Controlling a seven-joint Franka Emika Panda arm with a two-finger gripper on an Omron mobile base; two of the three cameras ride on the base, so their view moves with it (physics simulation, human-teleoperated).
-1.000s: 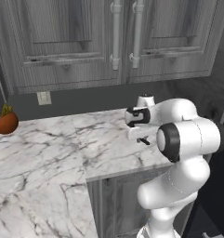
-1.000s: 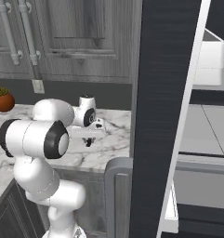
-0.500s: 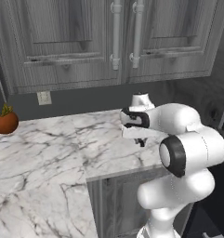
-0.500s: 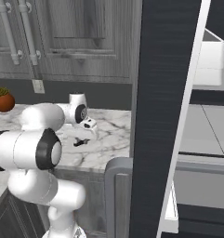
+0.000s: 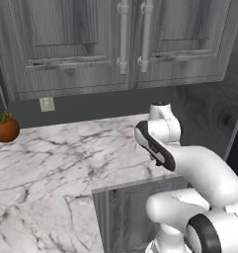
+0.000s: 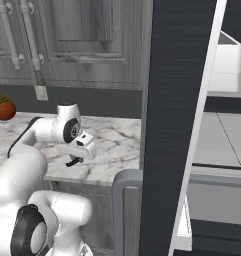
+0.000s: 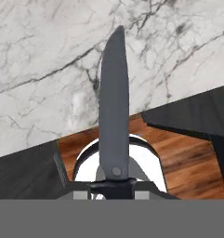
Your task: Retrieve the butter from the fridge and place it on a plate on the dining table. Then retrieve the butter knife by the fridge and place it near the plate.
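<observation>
The pincer (image 6: 74, 161) is clamped on the butter knife (image 7: 114, 111), blade toward twelve o'clock above the marble surface (image 5: 51, 163); carrying it level should prevent slipping.

Kitchen; grey wood-grain cabinets (image 5: 91, 44), marble counter (image 5: 51, 158), fridge (image 6: 177, 120)

no readable text, labels, brands, numbers or signs anywhere
</observation>
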